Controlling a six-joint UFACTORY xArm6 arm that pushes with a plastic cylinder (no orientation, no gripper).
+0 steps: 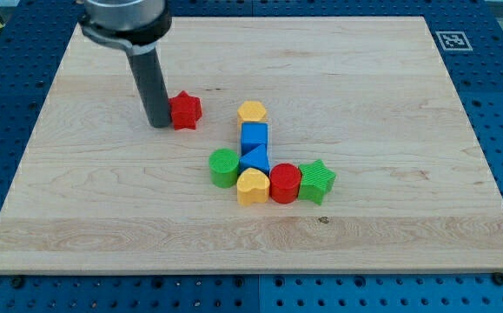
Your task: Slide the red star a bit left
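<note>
The red star [186,110] lies on the wooden board [103,209], left of centre towards the view's top. My tip [159,124] stands right at the star's left side, touching or nearly touching it. The dark rod rises from there to the view's top left and hides nothing of the star.
A cluster sits right of the star: a yellow hexagon [252,111], a blue cube [254,136], a blue triangle [254,158], a green cylinder [224,167], a yellow heart [253,186], a red cylinder [285,183] and a green star [317,181]. A marker tag [453,39] is at the top right corner.
</note>
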